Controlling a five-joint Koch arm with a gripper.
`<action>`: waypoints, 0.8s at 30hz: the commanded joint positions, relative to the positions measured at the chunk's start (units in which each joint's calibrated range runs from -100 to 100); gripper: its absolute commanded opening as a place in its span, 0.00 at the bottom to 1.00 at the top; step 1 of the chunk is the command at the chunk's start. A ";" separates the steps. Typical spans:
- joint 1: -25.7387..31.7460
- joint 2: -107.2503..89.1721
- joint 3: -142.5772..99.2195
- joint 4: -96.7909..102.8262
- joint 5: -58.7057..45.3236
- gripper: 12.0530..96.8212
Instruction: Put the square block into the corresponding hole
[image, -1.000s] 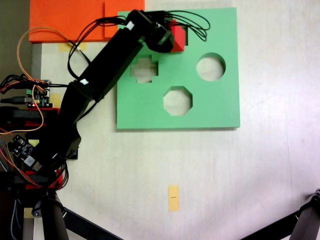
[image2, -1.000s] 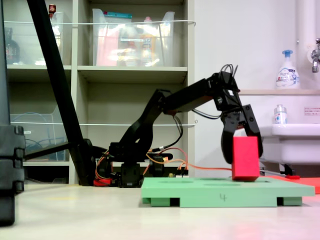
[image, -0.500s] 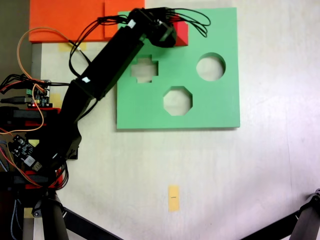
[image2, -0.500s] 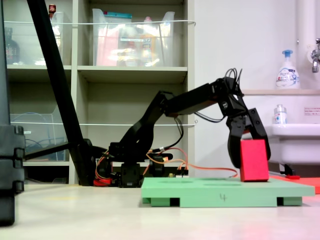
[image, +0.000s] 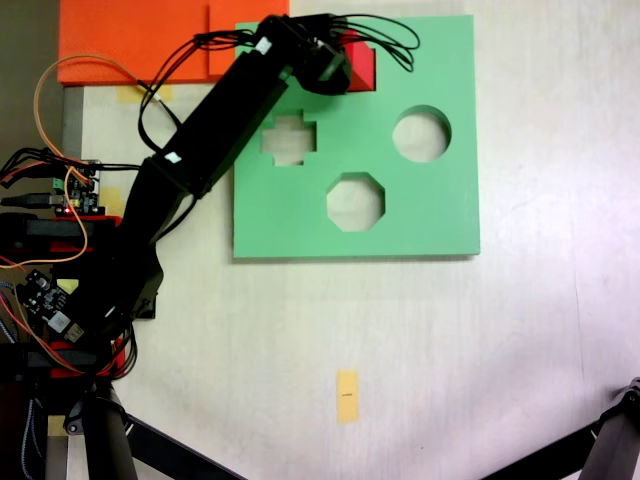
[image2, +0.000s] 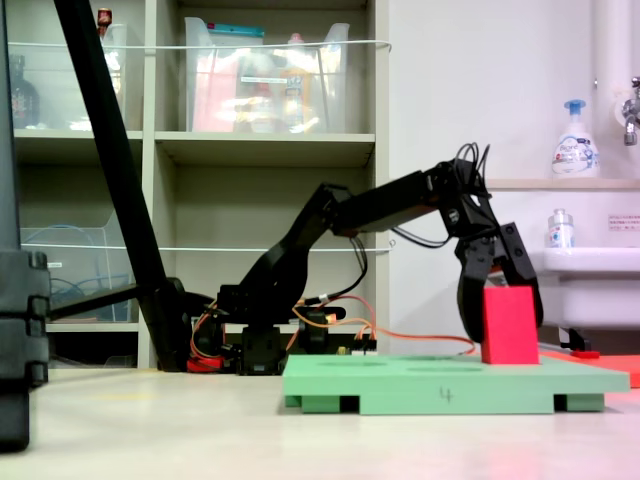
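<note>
The square block (image: 362, 66) is a bright red foam piece at the top edge of the green board (image: 440, 210), near the middle. My gripper (image: 346, 66) covers its left part from above. From the side, the block (image2: 508, 326) stands slightly tilted with its base at the board's top surface (image2: 420, 372). My gripper (image2: 503, 328) is shut on it, one finger (image2: 470, 300) on each side. The corresponding hole is hidden under the block and the gripper.
The board also has a cross cutout (image: 290, 138), a round cutout (image: 421, 134) and an octagonal cutout (image: 355, 201). An orange foam sheet (image: 140, 40) lies at the top left. A yellow strip (image: 347, 396) lies on the table below. Circuit boards and wires (image: 70, 190) sit left.
My gripper moved the red block only slightly toward the board's top edge; the block stayed with its base at the board's surface.
</note>
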 joint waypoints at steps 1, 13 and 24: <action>0.49 -0.32 4.18 2.07 0.39 0.25; -0.59 8.20 4.28 4.67 0.24 0.28; -1.03 10.43 5.18 7.94 -1.17 0.68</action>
